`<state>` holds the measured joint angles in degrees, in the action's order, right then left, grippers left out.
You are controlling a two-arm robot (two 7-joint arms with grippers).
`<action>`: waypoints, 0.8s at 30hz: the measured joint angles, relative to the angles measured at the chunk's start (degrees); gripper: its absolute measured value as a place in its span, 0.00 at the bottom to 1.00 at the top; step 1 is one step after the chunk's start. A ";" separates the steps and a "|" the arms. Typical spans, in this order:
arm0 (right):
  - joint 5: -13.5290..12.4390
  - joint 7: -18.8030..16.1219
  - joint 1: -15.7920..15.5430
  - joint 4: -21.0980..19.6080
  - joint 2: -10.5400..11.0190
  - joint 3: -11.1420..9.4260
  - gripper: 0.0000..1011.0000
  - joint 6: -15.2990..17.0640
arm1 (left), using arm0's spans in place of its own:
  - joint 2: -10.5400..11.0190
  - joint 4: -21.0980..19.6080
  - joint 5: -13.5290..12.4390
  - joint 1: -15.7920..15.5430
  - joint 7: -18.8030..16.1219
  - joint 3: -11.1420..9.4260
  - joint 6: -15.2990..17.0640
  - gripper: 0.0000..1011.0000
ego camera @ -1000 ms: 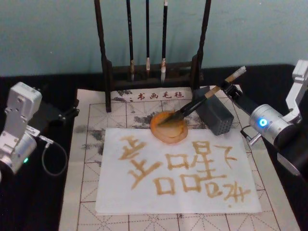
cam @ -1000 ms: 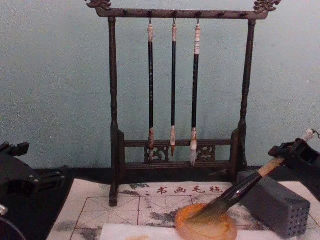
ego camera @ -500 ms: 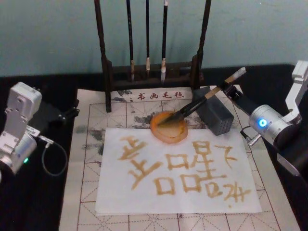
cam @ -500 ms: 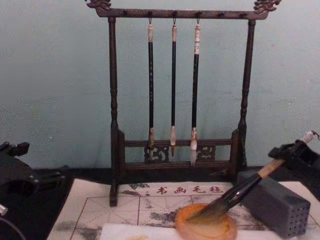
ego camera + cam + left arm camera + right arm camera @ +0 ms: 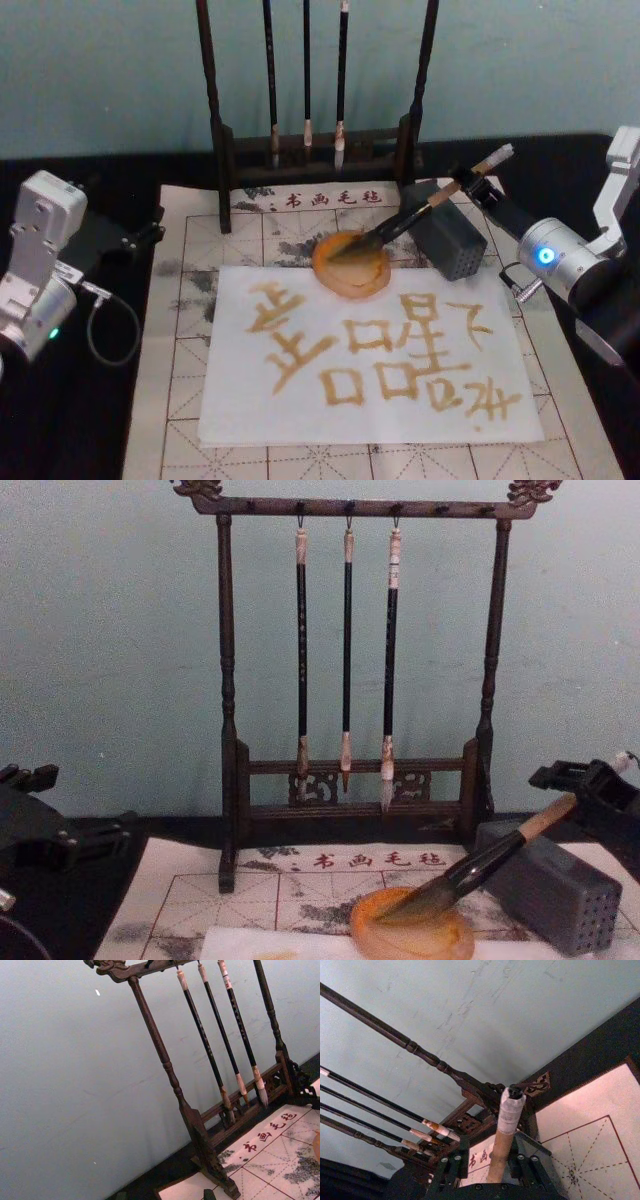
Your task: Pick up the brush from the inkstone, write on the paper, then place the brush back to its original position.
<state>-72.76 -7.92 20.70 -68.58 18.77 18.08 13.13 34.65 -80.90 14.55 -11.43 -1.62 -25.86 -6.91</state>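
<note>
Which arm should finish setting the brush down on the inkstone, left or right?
Right. The right gripper is already opening around the brush's handle, bristles resting in the inkstone. The left gripper sits parked far off at the mat's left edge.

A: That dish, the inkstone point(image 5: 351, 264), is see-through orange-amber. The paper point(image 5: 365, 355) is white with golden-brown characters brushed all over it.

B: And the brush point(image 5: 420, 210) goes tan handle, black lower part, dark bristles, whitish cap. The mat point(image 5: 190, 300) is beige with a grid, grey ink blotches and red characters. The block point(image 5: 548, 890) is grey with tiny holes.
</note>
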 joint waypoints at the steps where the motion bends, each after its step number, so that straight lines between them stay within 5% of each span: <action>1: 0.00 0.00 0.00 0.00 0.00 0.00 0.45 0.00 | 0.00 0.00 0.00 0.00 0.00 0.00 0.00 0.99; 16: 0.06 -0.04 -0.01 -0.04 0.00 -0.05 0.93 0.07 | 0.00 0.00 0.00 0.00 0.00 0.00 0.00 0.99; 24: 0.06 -0.05 -0.01 -0.04 0.00 -0.04 0.99 0.07 | 0.00 0.00 0.00 0.00 0.00 0.00 0.00 0.99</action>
<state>-72.70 -7.97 20.69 -68.63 18.77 18.04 13.20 34.65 -80.90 14.55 -11.43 -1.62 -25.86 -6.91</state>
